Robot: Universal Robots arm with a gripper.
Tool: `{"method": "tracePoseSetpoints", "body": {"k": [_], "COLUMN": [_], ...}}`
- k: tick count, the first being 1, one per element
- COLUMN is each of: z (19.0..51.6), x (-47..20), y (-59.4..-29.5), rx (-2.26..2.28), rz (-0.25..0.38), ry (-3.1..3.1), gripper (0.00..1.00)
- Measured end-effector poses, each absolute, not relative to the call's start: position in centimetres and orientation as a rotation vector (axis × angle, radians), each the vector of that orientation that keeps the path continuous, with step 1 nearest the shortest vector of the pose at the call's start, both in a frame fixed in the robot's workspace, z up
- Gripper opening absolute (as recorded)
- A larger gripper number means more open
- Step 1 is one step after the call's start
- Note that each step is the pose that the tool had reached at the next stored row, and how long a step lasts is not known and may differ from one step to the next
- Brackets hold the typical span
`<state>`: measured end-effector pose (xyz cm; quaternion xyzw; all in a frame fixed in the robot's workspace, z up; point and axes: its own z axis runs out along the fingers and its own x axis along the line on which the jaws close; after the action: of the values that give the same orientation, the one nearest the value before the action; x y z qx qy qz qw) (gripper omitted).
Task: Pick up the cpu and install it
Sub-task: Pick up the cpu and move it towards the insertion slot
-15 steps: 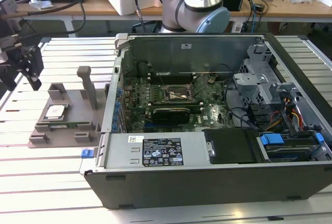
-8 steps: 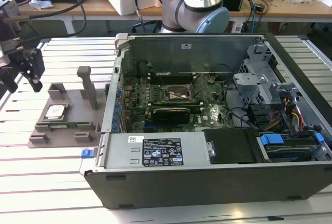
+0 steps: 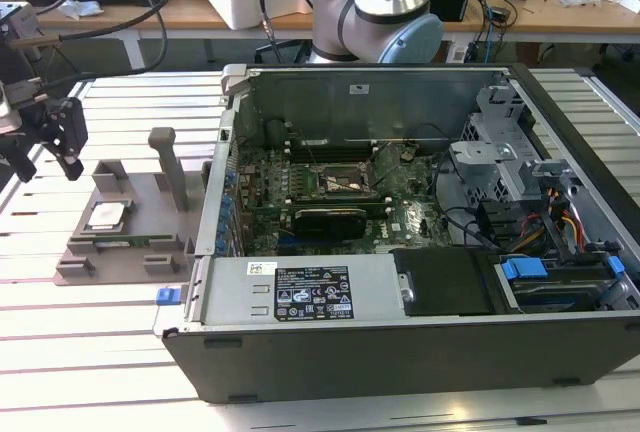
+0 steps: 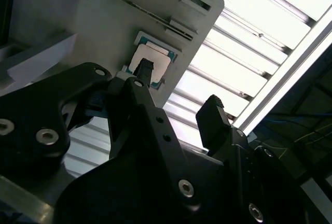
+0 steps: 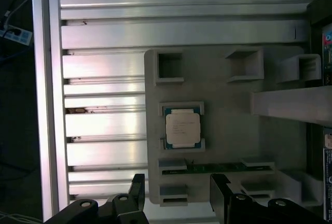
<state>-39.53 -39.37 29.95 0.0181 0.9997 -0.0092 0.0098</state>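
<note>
Black gripper hangs at the exterior view's far left, about 10 o'clock from the cpu and clear of it. Its jaws stand apart w/ nothing between them, and both wrist views show the same gap. The cpu lies flat, silver lid up, in its shallow seat on the grey plastic holder block, which rests on the slatted aluminium table. A thin green board, prob. a memory stick, sits on edge in a slot just beside the chip. An upright post rises at roughly 2 o'clock from the cpu.

At 3 o'clock from the holder lies the open PC case. Its motherboard carries the cpu socket near centre — bare as far as I can tell.

Judgement: the pick-up is in hand, at the approach stage; nothing is grasped or installed. This step calls for the jaws centred over the chip and squared to its edges, since the seat's raised lips leave little room and the post stands near.

Writing: fine print on the cpu lid in the first wrist view, and a white label w/ print and marks on the case's inner cover — none of it legible enough to give.
</note>
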Motion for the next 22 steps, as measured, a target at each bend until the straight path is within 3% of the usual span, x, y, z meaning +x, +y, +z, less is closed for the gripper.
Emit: {"method": "tracePoseSetpoints", "body": {"k": [22], "z": [28.3], "x": [-39.5], "y": [-39.4], "rx": [0.057], "rz": [-0.031], "ry": [3.121], "gripper": [0.62]}}
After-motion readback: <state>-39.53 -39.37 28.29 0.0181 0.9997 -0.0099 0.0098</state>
